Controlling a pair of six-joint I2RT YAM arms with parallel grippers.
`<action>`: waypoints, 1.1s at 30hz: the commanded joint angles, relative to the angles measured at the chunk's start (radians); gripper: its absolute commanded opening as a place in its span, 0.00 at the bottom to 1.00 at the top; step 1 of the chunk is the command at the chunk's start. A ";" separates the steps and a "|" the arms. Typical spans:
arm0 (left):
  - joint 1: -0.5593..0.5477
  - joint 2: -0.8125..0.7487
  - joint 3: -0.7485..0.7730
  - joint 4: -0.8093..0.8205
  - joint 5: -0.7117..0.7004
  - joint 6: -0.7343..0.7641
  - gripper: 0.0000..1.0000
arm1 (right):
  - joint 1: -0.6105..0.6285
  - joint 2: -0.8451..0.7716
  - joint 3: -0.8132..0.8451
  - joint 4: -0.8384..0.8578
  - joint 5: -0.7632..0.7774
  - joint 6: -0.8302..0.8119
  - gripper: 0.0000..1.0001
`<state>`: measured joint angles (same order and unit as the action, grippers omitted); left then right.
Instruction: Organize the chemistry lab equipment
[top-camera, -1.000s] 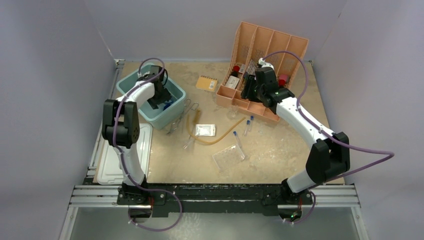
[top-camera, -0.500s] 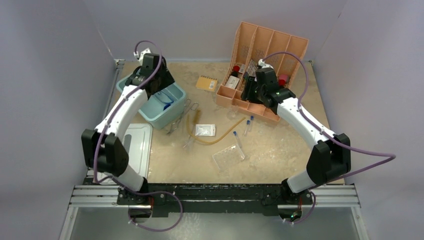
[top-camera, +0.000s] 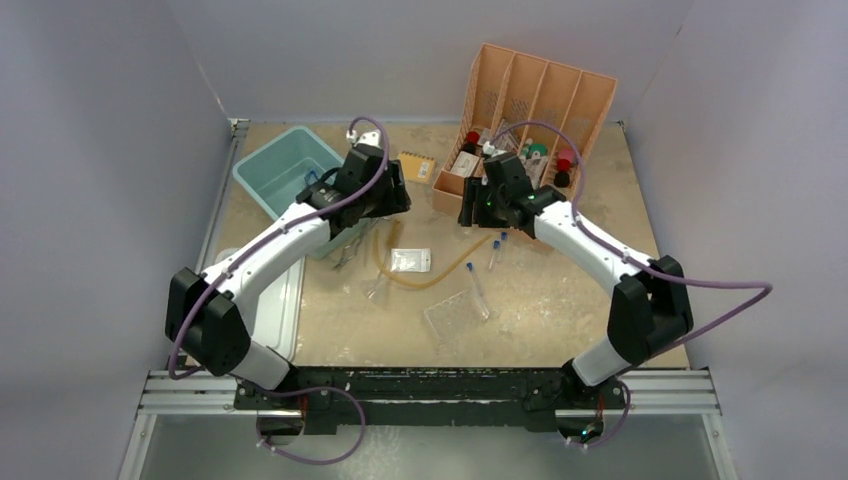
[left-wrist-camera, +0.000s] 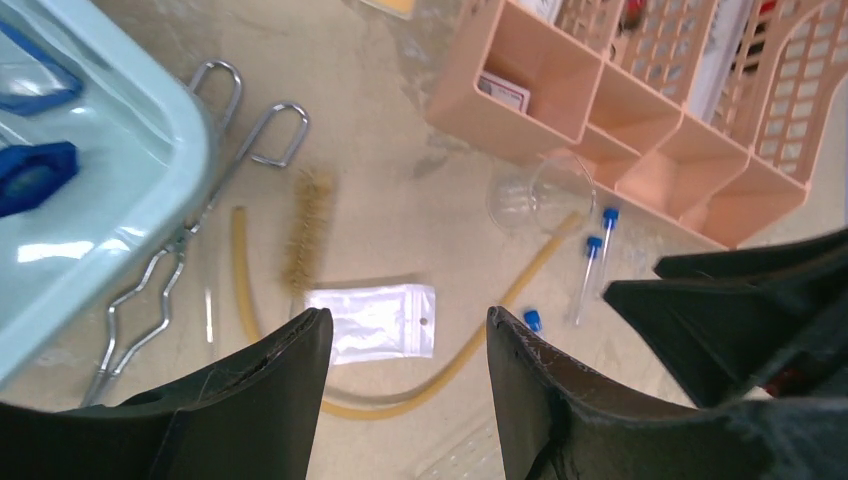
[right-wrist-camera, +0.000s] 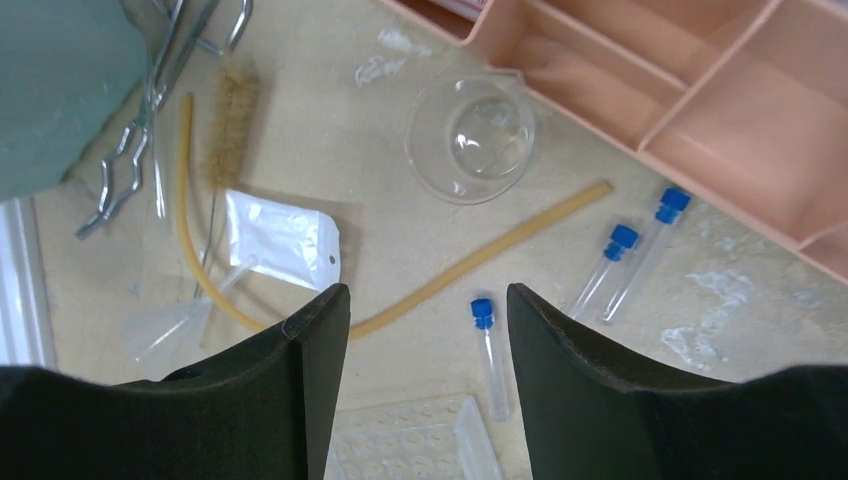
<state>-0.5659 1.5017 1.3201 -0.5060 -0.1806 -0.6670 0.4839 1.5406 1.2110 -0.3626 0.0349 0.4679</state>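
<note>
Your left pincer (left-wrist-camera: 405, 385) hangs over the table with its jaws apart and nothing between them. Just ahead of its gap lies the small clear bag (left-wrist-camera: 372, 322). The amber tubing (left-wrist-camera: 520, 283) curves around the bag's near side and runs off to the pincer's right. The metal tongs (left-wrist-camera: 170, 262) lie to its left, beside the teal bin (left-wrist-camera: 150, 150) that holds the blue goggles (left-wrist-camera: 30, 170).

Your right pincer (right-wrist-camera: 425, 370) is also spread wide and grips nothing. One blue-capped tube (right-wrist-camera: 490, 355) lies on the table right in its gap. Two more tubes (right-wrist-camera: 603, 272) lie side by side off to its right, near the peach divider (right-wrist-camera: 700, 110). The clear rack (right-wrist-camera: 410, 445) sits flat at the near edge of its view, between the fingers. A glass dish (right-wrist-camera: 470, 130) rests farther ahead.
</note>
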 joint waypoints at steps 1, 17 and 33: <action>-0.051 -0.007 -0.052 0.136 0.051 -0.028 0.57 | 0.036 0.023 0.012 -0.036 0.080 -0.019 0.62; -0.262 0.375 0.134 0.326 -0.095 -0.034 0.74 | -0.121 -0.274 -0.264 -0.118 0.164 -0.019 0.62; -0.273 0.667 0.451 0.130 -0.148 0.012 0.81 | -0.136 -0.342 -0.258 -0.113 0.229 -0.019 0.62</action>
<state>-0.8391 2.1532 1.7161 -0.3309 -0.2920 -0.6689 0.3519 1.2411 0.9424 -0.4877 0.2203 0.4587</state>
